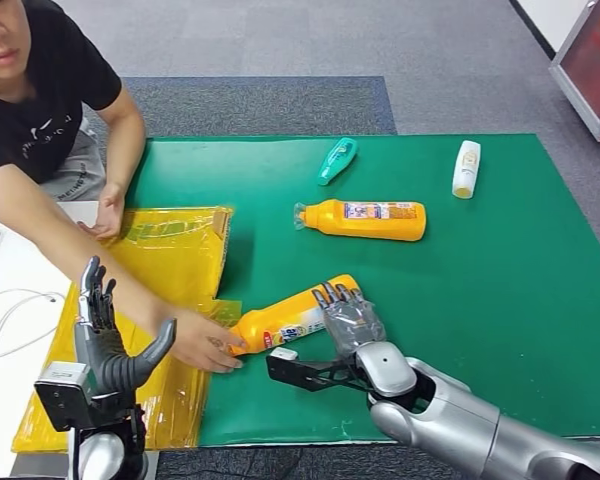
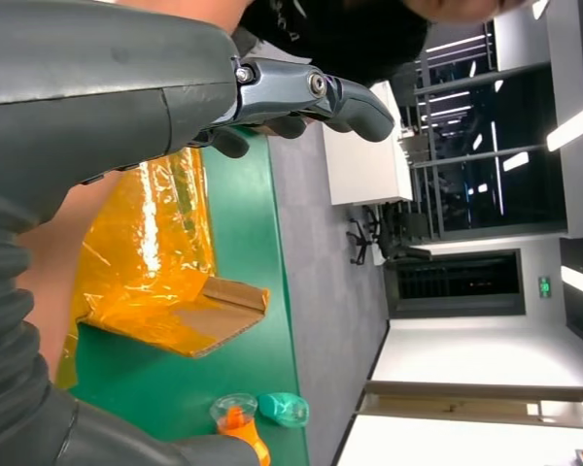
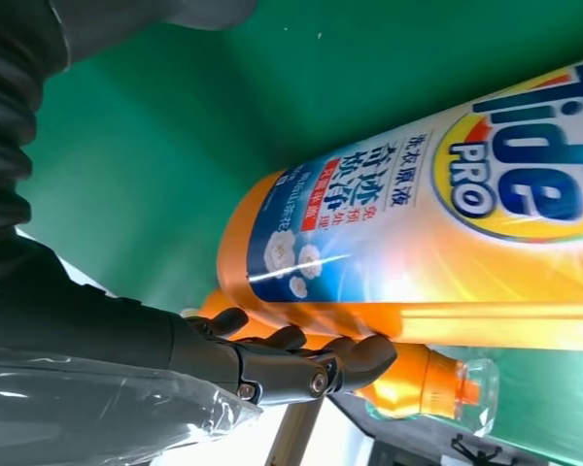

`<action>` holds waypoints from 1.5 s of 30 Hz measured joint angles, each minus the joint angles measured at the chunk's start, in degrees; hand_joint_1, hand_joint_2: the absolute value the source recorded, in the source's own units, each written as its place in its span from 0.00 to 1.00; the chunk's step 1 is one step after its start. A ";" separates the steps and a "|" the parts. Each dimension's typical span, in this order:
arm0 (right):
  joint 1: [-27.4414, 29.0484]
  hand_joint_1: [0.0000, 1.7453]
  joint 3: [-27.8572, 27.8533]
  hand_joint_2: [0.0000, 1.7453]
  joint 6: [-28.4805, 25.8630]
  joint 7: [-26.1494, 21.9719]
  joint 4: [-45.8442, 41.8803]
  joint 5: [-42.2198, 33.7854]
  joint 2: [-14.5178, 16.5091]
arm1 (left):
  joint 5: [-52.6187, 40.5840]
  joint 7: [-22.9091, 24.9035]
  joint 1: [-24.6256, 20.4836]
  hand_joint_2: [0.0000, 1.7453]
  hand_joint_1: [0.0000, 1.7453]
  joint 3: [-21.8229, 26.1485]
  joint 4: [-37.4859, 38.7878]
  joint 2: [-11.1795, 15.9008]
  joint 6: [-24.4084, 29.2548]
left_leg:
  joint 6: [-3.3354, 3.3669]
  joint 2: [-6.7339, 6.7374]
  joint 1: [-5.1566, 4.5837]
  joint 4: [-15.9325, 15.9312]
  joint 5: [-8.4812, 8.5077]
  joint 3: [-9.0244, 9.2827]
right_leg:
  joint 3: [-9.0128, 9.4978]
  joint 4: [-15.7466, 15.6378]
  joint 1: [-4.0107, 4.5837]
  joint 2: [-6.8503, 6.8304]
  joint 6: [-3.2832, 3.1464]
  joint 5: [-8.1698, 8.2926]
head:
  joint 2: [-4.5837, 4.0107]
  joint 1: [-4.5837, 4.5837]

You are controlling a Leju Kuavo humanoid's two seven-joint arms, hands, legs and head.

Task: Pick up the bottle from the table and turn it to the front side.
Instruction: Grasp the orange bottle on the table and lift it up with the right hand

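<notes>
Right hand is down on the near orange Tide detergent bottle, fingers laid over its far end and thumb reaching out beneath, so the bottle sits clasped in that hand. From the right wrist view the label faces the camera, blue and yellow logo plain to see, with the fingers running along the bottle's lower edge. The bottle lies on its side on the green mat, slanting from the hand down toward the near left, its cap end meeting a person's hand that touches it there. That person leans in from the far left, the other hand resting on a yellow plastic-wrapped package lying at the mat's left edge.

Left hand is raised at the near left, fingers upright and apart, thumb stuck out, holding nothing.

Farther back, a second orange detergent bottle lies on its side near the middle of the mat, clear cap pointing left. Beyond it sits a small teal bottle, and well to the right a white bottle, both lying down.
</notes>
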 joint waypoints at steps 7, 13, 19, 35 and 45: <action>1.39 0.00 -1.40 1.00 -0.66 -0.01 0.00 0.16 -0.78 | -0.07 0.18 0.39 1.00 0.00 0.11 -0.01 -0.01 0.41 | 0.00 0.00 0.00 0.00 0.00 0.00 | 0.01 0.00 0.00 -0.01 0.00 0.00 | 0.00 -0.01; 3.26 0.00 -2.51 1.00 -0.76 -0.02 -0.02 0.33 -1.78 | -0.28 0.33 0.74 1.00 0.00 0.50 -0.02 -0.07 0.47 | 0.00 0.00 0.00 0.00 0.00 0.00 | 0.01 0.00 0.00 -0.01 0.00 0.00 | 0.00 0.01; 4.45 0.00 -3.45 1.00 -1.20 -0.01 -0.14 0.98 -2.74 | -0.69 0.51 0.88 1.00 0.00 1.02 -0.02 -0.17 0.45 | 0.00 0.00 0.00 0.00 0.00 0.00 | 0.00 0.00 0.00 -0.01 0.00 0.00 | 0.00 -0.01; 6.23 0.00 -4.91 1.00 -2.49 -0.01 -0.59 1.92 -2.83 | -1.80 1.01 0.82 1.00 0.00 1.05 -0.20 -0.57 -0.23 | 0.00 0.00 0.00 0.00 0.00 0.00 | 0.01 0.00 0.00 -0.01 0.00 0.00 | 0.00 -0.01; 10.31 0.00 -8.51 1.00 -5.37 -0.02 -0.61 0.27 -0.32 | -2.01 1.25 1.41 1.00 0.00 1.05 -0.58 -0.78 1.04 | -0.01 0.00 0.00 0.00 -0.01 0.01 | 0.01 0.00 0.01 -0.01 -0.01 -0.01 | 0.00 0.00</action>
